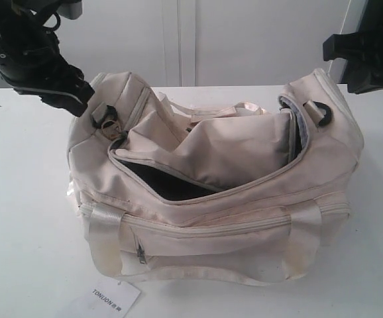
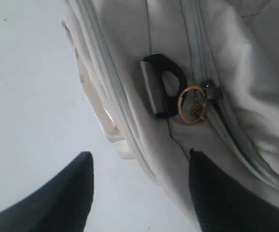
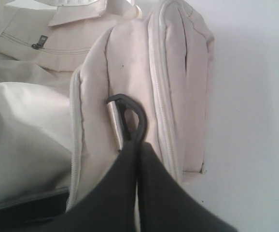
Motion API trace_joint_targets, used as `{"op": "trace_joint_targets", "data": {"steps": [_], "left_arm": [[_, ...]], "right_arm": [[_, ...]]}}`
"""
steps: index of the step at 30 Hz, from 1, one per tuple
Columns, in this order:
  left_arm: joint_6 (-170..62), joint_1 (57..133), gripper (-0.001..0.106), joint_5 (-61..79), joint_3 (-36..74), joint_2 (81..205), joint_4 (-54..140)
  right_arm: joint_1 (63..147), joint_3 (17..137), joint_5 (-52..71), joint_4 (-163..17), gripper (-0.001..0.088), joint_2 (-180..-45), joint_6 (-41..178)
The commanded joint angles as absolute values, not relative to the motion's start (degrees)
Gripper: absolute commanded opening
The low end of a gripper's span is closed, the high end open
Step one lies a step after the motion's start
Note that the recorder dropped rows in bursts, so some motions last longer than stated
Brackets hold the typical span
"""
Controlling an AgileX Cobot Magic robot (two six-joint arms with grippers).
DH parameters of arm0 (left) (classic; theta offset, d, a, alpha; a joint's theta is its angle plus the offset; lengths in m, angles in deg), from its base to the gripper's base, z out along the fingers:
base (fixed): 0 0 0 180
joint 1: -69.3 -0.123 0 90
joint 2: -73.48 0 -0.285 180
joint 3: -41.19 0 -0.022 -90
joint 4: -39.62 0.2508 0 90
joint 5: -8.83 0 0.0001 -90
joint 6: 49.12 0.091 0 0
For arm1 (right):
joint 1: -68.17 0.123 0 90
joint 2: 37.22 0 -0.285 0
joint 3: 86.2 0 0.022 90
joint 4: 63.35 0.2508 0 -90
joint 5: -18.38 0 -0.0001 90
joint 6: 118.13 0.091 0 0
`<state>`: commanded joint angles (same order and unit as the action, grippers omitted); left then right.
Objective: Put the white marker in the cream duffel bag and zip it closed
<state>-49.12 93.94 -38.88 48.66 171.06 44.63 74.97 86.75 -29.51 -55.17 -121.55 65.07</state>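
Note:
The cream duffel bag [image 1: 211, 199] lies across the table with its curved top zipper open, showing a dark inside [image 1: 158, 182]. No white marker shows in any view. My left gripper [image 1: 79, 99] hangs open over the bag's left end; in the left wrist view the left gripper [image 2: 139, 154] is near a black D-ring [image 2: 163, 87] and a zipper pull with a gold ring [image 2: 192, 104]. My right gripper [image 1: 360, 56] is raised beyond the bag's right end. In the right wrist view the right gripper [image 3: 138, 143] is shut, with the other D-ring [image 3: 130, 118] just past its tips.
A white paper tag [image 1: 115, 298] with print lies by the table's front edge, below the bag's left handle [image 1: 105, 238]. White table [image 1: 26, 199] surrounds the bag. A pale wall stands behind.

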Motion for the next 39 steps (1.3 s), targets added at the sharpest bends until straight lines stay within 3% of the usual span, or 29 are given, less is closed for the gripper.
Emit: {"op": "trace_joint_targets", "data": {"steps": [15,19,27,39], "left_arm": [[-49.1,93.9,0.061,-40.9,48.7,175.3,43.1],[-49.1,93.9,0.045,-41.0,48.7,175.7,41.0],[-49.1,93.9,0.002,-41.1,48.7,175.7,39.6],[-49.1,93.9,0.000,-39.7,48.7,173.3,36.8]], "right_arm": [[75.0,86.7,-29.5,-55.1,0.0000,-121.6,65.1],[75.0,86.7,-29.5,-55.1,0.0000,-121.6,65.1],[75.0,86.7,-29.5,-54.9,0.0000,-121.6,65.1],[75.0,86.7,-29.5,-53.8,0.0000,-121.6,65.1]]}}
